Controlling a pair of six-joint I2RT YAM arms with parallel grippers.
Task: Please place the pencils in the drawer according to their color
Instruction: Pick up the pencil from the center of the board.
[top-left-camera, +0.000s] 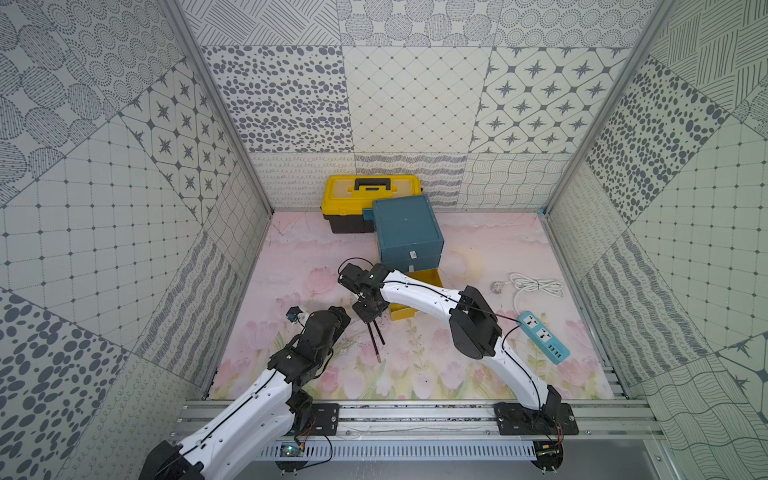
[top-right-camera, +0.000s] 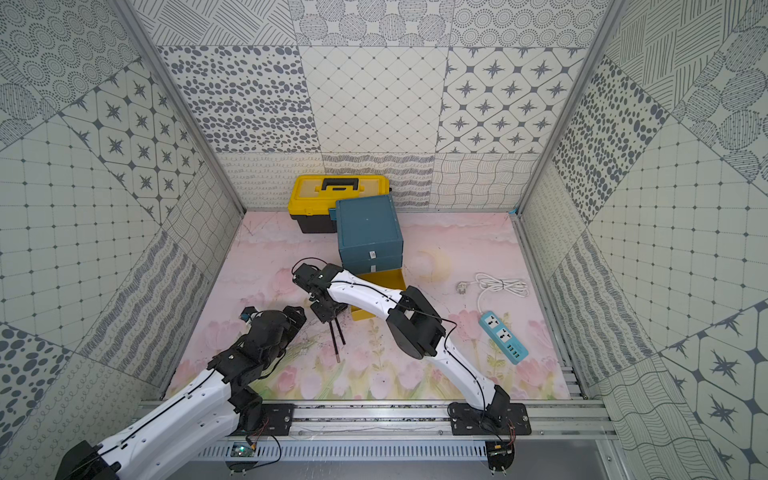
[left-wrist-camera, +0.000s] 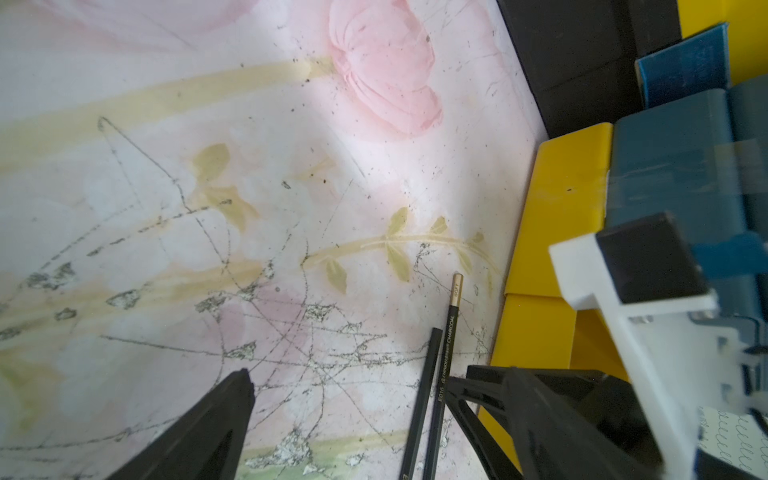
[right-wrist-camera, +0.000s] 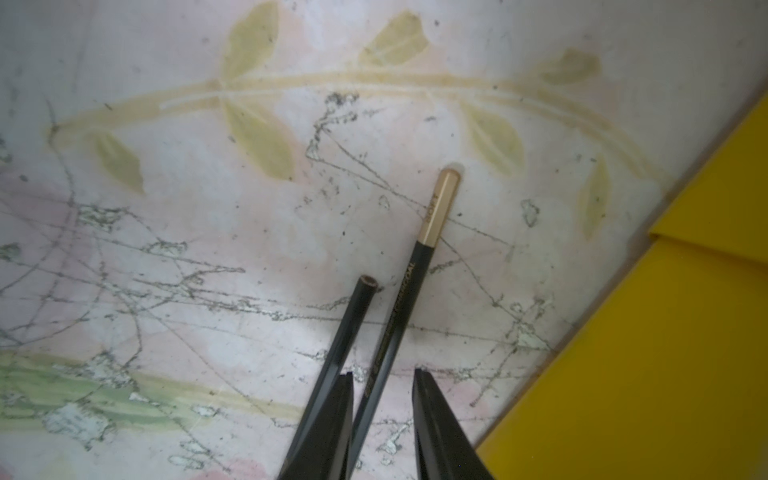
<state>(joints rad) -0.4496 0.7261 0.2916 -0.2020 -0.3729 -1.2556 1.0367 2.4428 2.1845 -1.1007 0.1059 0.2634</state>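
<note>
Only its wrist view shows the right claw partly open astride the gold-capped pencil, tip hidden; left claw gapes empty.

Toolbox: yellow lid, black handle, black base; shut; stands at the back of the mat against the rear wall, left of centre in both top views.
Power strip: pale blue, lies flat and angled near the mat's right edge, sockets facing up.
Cord: white, runs from the strip's far end to a loose coil farther back.
Plug: on the mat, just left of the coil.
Mat: pink and white, printed with tulips and green stems.
Marks: grey scribbles and smudges, thick across the mat in both wrist views.
Walls: grey-on-white panels of dots, stars, grids and waves.
Rail: aluminium, along the front edge.
Duct: white, slotted, just in front of the rail.
</note>
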